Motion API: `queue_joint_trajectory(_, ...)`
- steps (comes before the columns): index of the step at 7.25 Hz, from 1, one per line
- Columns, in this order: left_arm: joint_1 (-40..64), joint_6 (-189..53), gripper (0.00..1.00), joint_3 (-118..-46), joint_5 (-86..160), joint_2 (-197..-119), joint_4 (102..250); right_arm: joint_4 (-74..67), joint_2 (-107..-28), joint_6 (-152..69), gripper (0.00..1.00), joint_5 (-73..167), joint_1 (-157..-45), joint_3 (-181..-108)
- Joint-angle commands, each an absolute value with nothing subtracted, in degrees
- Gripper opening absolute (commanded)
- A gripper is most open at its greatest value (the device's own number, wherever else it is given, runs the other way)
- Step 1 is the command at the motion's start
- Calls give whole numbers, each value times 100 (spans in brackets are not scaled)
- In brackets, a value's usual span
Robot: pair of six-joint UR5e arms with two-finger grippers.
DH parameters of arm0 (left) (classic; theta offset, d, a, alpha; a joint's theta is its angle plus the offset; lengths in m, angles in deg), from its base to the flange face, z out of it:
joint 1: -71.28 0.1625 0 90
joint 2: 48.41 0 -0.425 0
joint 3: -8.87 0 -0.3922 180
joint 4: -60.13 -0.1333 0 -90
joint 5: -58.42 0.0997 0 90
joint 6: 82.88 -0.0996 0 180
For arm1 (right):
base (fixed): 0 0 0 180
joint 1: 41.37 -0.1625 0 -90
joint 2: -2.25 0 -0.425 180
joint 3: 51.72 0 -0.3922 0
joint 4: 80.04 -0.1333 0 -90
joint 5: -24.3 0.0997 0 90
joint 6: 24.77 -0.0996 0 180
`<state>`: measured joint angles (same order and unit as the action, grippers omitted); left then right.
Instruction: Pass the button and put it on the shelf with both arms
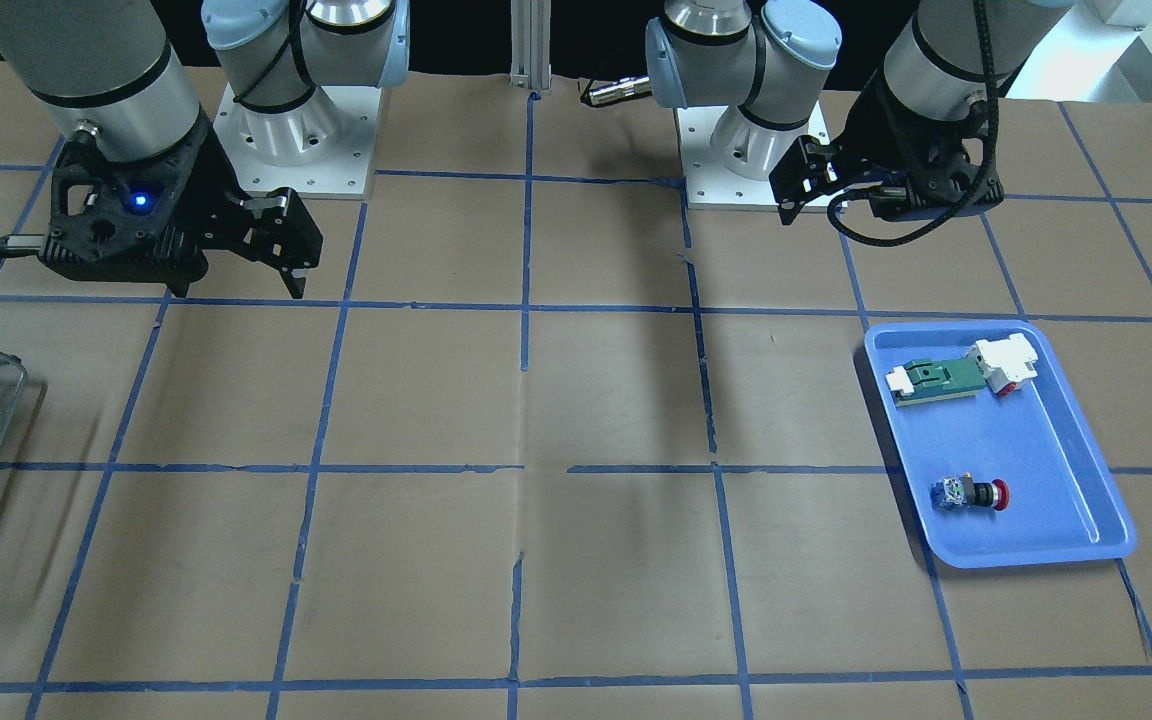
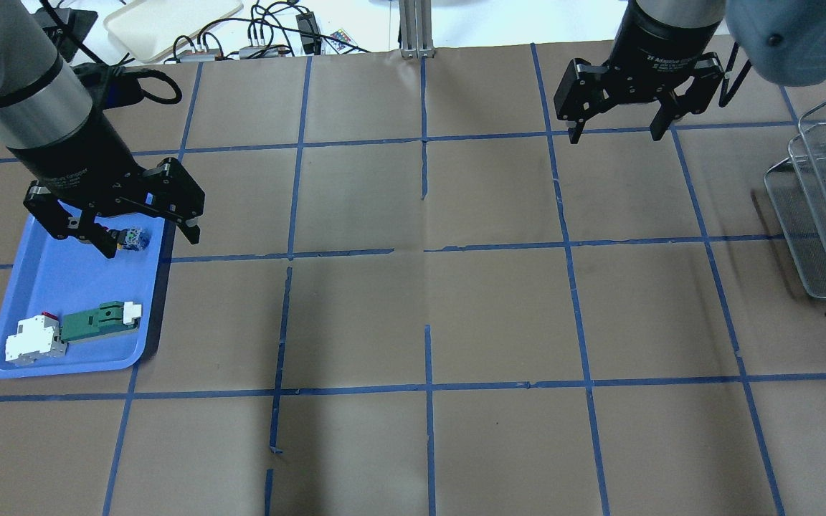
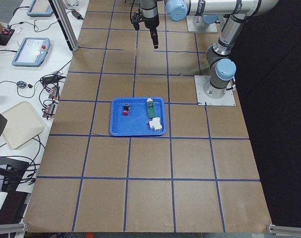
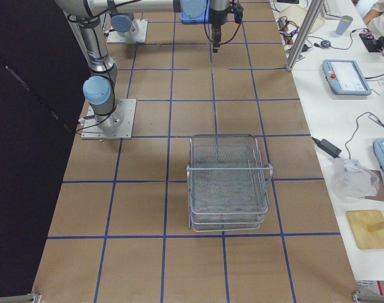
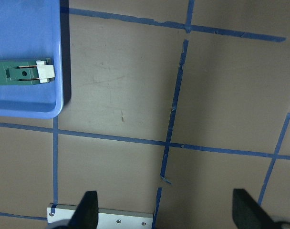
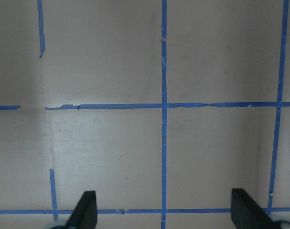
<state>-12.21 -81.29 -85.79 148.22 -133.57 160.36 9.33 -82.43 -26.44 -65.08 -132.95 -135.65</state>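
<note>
A robotics lab is shown. Teach pendants [image 4: 347, 77] & cables [image 3: 49, 87] are laid beside a table [image 2: 499, 315] gridded w/ blue tape [image 2: 424, 107].

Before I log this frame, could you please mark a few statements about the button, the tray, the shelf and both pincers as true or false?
1. The button shares the blue tray with the green-and-white connector. True.
2. The left pincer and the right pincer are both open. True.
3. The shelf stands on the robot's right side. True.
4. The left pincer grips the button. False: it holds nothing; the button lies loose in the blue tray.
5. The green-and-white connector sits on the shelf. False: it lies in the blue tray.
</note>
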Motion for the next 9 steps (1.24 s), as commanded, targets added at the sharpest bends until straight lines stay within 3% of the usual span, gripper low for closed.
queue_joint_trajectory(1,-1221,-8147,100,-8571,14807,-13393,16015,943,-8239,-2644,100,-6508,-13295,-13566)
queue_joint_trajectory(9,-1177,-8094,100,-8579,14824,-13463,16015,952,-8247,-2644,100,-6508,-13295,-13601)
